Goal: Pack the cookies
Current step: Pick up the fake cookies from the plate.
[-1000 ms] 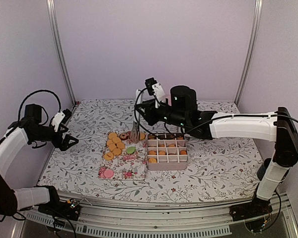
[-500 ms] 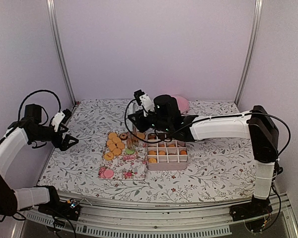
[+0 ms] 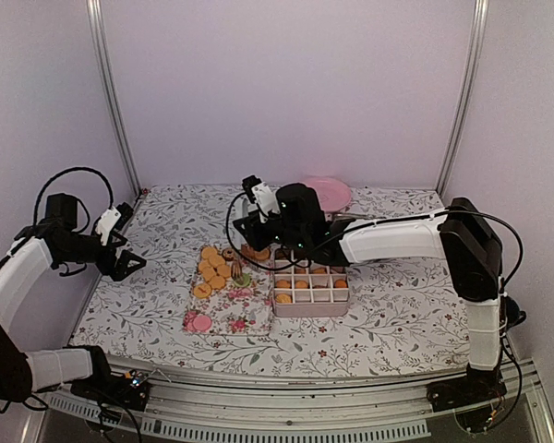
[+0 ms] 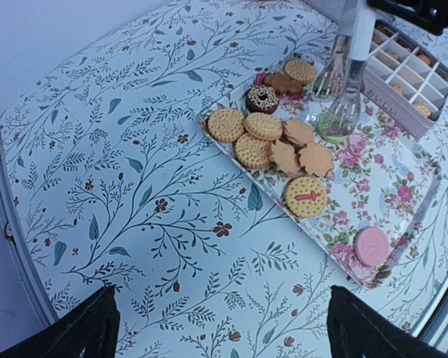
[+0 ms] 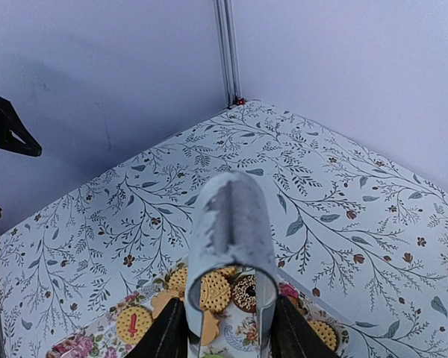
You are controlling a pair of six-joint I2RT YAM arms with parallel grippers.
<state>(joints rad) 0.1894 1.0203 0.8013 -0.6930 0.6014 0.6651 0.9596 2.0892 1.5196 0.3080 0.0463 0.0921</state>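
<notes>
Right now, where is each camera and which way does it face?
Top external: high behind the robot, facing the table; left arm and right arm show.
Left wrist: left of the tray, facing the cookies; open left hand shows.
Right wrist: above the tray, facing the back-left corner; right hand grips tongs.
Shared: cookies, tray.

Right hand (image 5: pixel 225 335) swung tongs (image 5: pixel 231 224) left over cookies (image 4: pixel 265 127).

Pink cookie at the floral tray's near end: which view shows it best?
Left wrist: the pink cookie lies large and unobstructed on the floral tray. Top external shows only a small pink spot. Right wrist, looking past its tongs, leaves it out of frame.
</notes>
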